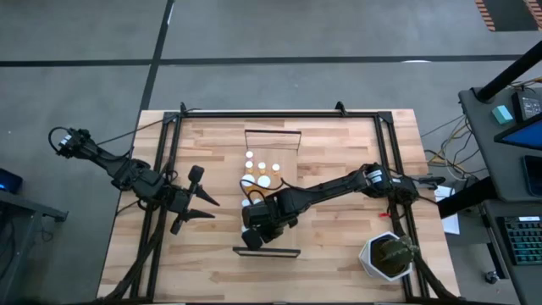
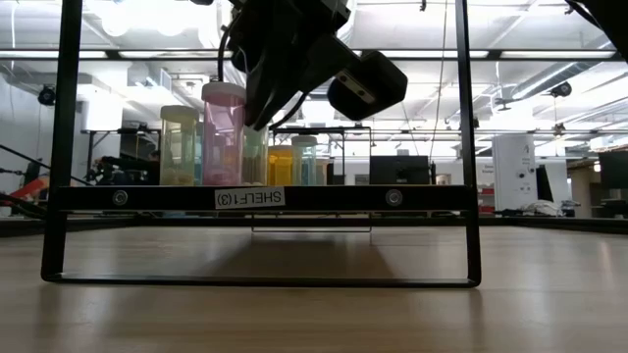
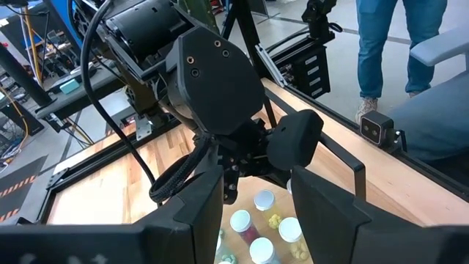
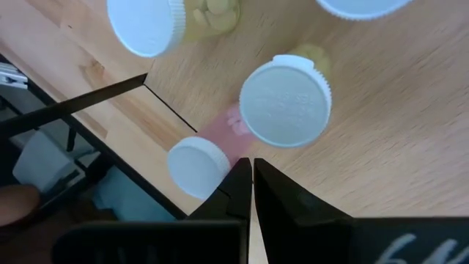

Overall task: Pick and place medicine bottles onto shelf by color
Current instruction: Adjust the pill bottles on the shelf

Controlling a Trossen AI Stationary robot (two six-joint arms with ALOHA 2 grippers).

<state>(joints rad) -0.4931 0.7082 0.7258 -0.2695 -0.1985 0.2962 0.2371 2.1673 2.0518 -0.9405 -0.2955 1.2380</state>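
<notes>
Step in hand, as judged: the right gripper is working above the shelf, between a placement and the next pick. Its fingers, seen in the right wrist view, are pressed together with nothing between them. It hangs over the shelf's near end, above the cluster of medicine bottles.

Directly beyond the fingertips stands a pink-bodied bottle with a white cap, and a larger white-capped bottle sits just beside it, both upright on the plank. A yellowish bottle stands farther off. None is touching the gripper.

The low view shows the bottles lined up behind the dark rail labelled SHELF, pink and yellowish bodies together.

The left gripper waits well apart to the side over bare tabletop, its fingers spread.

Next move, as judged: the right fingers must part before descending on any bottle; close neighbours risk being knocked
</notes>
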